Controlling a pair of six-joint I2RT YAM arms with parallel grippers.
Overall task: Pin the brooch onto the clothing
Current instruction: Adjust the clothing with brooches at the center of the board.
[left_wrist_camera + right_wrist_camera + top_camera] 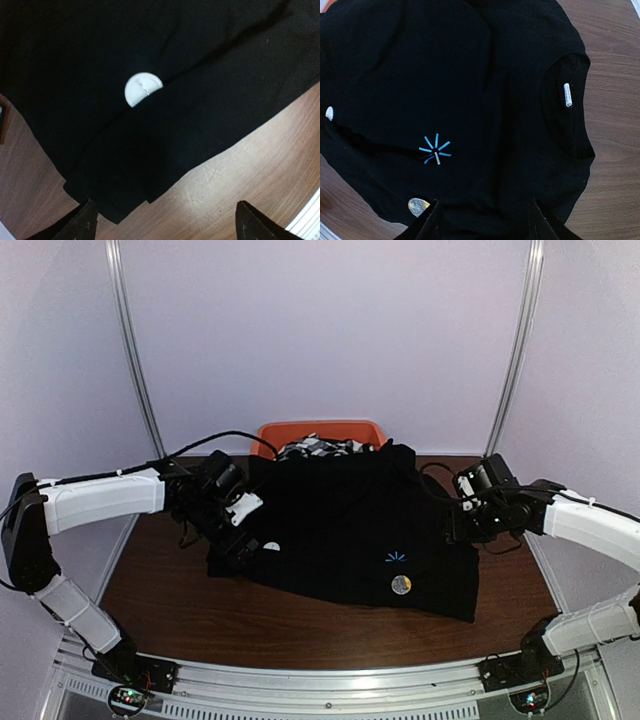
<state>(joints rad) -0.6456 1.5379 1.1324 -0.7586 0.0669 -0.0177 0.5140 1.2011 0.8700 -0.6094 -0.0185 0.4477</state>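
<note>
We see the black shirt (340, 520) spread flat on the brown tabletop (200, 620), between the two arms. The brooch (401, 585), a small round shiny piece, sits on the shirt front just below the light-blue starburst mark (397, 557), close to the shirt's near edge. We can't tell whether it is pinned or only lying there. The left hand (167, 225) is open, fingers (80, 225) wide apart with nothing between them, and it hovers over the shirt's left edge where cloth meets wood. A white disc (143, 89) shows there, half tucked under a fold of the shirt. The right hand (485, 225) is open too and empty, above the shirt on the collar side. In its wrist view the starburst is just ahead of the fingers and the brooch peeks out beside one finger. A white tag (567, 95) sits inside the collar. Behind the shirt an orange bin (320, 428) holds black-and-white patterned cloth (318, 447), and the shirt's far edge lies just beside it.
</note>
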